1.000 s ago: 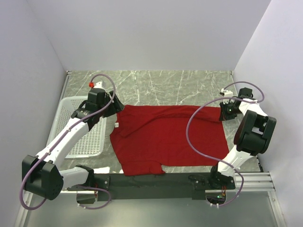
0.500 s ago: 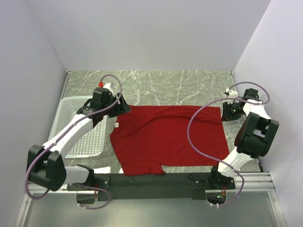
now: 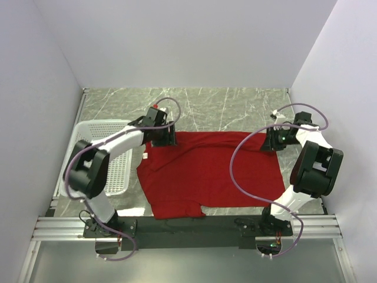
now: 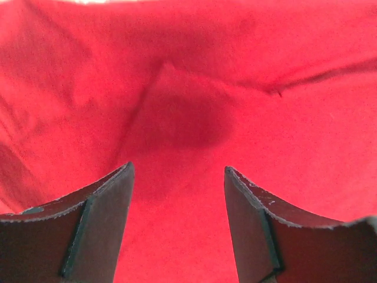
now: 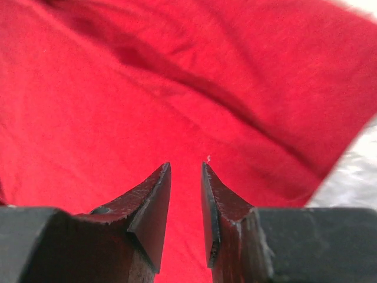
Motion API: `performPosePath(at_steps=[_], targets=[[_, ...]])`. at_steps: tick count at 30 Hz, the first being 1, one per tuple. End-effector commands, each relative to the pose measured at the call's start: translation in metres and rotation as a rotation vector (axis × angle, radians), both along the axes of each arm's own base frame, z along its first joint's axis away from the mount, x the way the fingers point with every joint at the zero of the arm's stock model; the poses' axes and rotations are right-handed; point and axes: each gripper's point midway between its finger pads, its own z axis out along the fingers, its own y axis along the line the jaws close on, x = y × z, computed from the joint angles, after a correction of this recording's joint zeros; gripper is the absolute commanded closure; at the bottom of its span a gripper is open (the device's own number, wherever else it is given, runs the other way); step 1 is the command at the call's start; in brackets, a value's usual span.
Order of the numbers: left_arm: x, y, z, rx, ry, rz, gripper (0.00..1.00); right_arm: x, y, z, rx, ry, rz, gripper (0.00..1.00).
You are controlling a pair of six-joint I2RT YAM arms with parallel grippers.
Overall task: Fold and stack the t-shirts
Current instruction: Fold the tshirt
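The t-shirt, plain deep red, lay spread flat on the grey marble-patterned table, its left edge just beside the white mesh basket. A small white neck tag showed at that left edge, too small for any writing to be read.

The left gripper hung over the shirt's far left corner. In the left wrist view its jaws were spread wide above creased red cloth, holding nothing.

The right gripper sat at the far right corner. In the right wrist view its jaws were only narrowly parted, with nothing between them and cloth below.
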Motion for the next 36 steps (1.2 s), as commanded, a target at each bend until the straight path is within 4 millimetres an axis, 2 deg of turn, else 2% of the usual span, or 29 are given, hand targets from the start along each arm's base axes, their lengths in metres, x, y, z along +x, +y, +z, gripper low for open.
performPosePath(at_steps=[1, 4, 9, 10, 13, 15, 21, 22, 23, 25, 26, 29, 33, 36], targets=[[0.031, -0.007, 0.006, 0.046, -0.064, -0.010, 0.32, 0.001, 0.008, 0.011, 0.032, -0.041, -0.007, 0.65], [0.046, -0.014, -0.001, 0.071, -0.062, -0.028, 0.34, -0.002, 0.010, 0.010, 0.036, -0.034, -0.009, 0.65], [0.061, -0.014, -0.017, 0.139, -0.025, -0.043, 0.40, -0.004, 0.010, 0.010, 0.034, -0.041, -0.011, 0.65], [0.061, -0.013, -0.025, 0.154, -0.010, -0.045, 0.41, -0.004, 0.011, 0.010, 0.035, -0.039, -0.012, 0.65], [0.063, -0.012, -0.032, 0.175, 0.003, -0.049, 0.45, -0.004, 0.012, 0.011, 0.040, -0.041, -0.014, 0.65], [0.063, -0.013, -0.035, 0.175, 0.013, -0.057, 0.49, -0.004, 0.011, 0.011, 0.039, -0.040, -0.017, 0.65], [0.056, -0.018, -0.038, 0.148, 0.025, -0.089, 0.52, -0.002, 0.011, 0.012, 0.039, -0.043, -0.019, 0.65], [0.055, -0.018, -0.038, 0.146, 0.026, -0.092, 0.54, -0.002, 0.011, 0.011, 0.043, -0.038, -0.020, 0.65], [0.054, -0.018, -0.038, 0.143, 0.024, -0.092, 0.62, -0.002, 0.011, 0.011, 0.043, -0.037, -0.020, 0.65], [0.053, -0.017, -0.035, 0.139, 0.015, -0.096, 0.71, -0.003, 0.011, 0.012, 0.043, -0.037, -0.020, 0.65], [0.053, -0.017, -0.033, 0.135, 0.010, -0.094, 0.79, -0.002, 0.011, 0.012, 0.045, -0.038, -0.020, 0.65], [0.049, -0.016, -0.025, 0.128, -0.007, -0.097, 0.91, -0.003, 0.011, 0.012, 0.042, -0.036, -0.019, 0.65], [0.040, -0.011, -0.016, 0.125, -0.025, -0.114, 0.96, -0.003, 0.010, 0.011, 0.040, -0.035, -0.022, 0.65], [0.031, -0.010, 0.000, 0.102, -0.059, -0.132, 0.98, -0.003, 0.011, 0.011, 0.041, -0.032, -0.022, 0.65]])
